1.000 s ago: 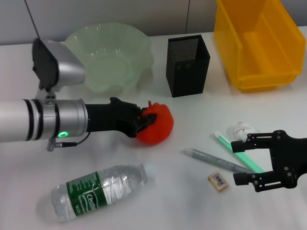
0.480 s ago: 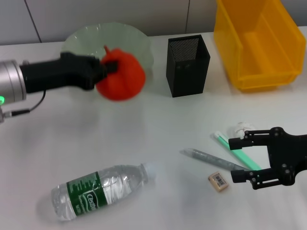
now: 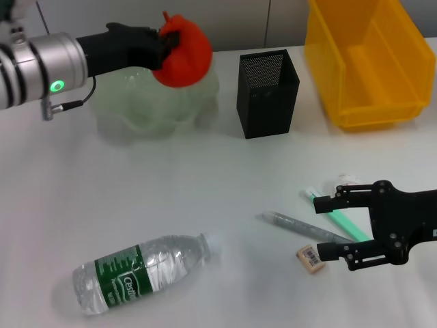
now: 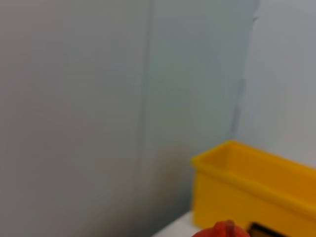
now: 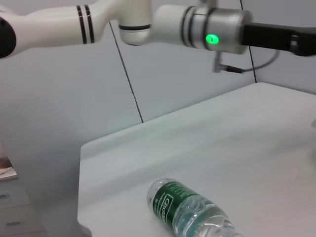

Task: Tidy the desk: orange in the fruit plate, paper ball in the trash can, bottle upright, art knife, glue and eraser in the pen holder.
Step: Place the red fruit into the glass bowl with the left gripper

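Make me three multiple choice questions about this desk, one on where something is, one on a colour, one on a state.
1. Where is the orange?
A. Held above the green bowl
B. Inside the black mesh cup
C. On the table beside the bottle

2. What colour is the big bin?
A. Blue
B. Yellow
C. White

3. How is the bottle placed?
A. Standing upright
B. Lying on its side
C. Resting in the bowl

Answers: 1 A, the left gripper holds the orange over the bowl. 2 B, the bin to the right of the black mesh cup is bright yellow. 3 B, the bottle lies flat on the table, cap toward the open right gripper.
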You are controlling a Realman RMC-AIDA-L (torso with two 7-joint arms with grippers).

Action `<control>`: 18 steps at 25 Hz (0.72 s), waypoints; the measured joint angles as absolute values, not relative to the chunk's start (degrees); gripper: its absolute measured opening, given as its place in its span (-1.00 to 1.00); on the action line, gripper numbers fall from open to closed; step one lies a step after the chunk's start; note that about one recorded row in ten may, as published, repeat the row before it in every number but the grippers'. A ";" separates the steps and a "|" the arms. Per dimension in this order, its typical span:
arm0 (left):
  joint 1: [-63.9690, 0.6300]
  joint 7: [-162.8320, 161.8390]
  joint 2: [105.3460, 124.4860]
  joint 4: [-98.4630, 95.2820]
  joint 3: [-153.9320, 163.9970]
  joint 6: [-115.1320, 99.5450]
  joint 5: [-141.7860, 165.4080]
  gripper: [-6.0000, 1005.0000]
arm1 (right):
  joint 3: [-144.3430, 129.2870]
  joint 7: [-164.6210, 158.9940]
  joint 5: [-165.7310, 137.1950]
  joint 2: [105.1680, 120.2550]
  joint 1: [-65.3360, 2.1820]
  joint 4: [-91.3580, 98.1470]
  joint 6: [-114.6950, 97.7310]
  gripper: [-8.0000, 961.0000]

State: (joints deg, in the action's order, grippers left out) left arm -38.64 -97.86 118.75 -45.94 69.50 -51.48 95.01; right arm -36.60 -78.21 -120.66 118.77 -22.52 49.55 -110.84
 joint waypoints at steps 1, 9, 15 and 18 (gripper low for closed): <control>-40.20 -97.54 118.89 -44.44 71.88 -45.16 95.04 -0.87 | -36.72 -78.20 -120.66 118.81 -22.62 49.55 -110.84 0.61; -41.29 -97.36 119.10 -43.51 75.94 -33.52 94.76 -0.87 | -37.08 -78.17 -120.66 118.91 -22.82 49.57 -110.82 0.61; -41.12 -97.96 119.09 -42.61 76.41 -30.33 94.65 -0.84 | -37.12 -78.13 -120.66 118.92 -22.98 49.57 -110.61 0.61; -40.91 -98.01 119.09 -42.44 77.39 -29.78 94.64 -0.82 | -37.17 -78.13 -120.66 118.92 -23.31 49.38 -110.61 0.61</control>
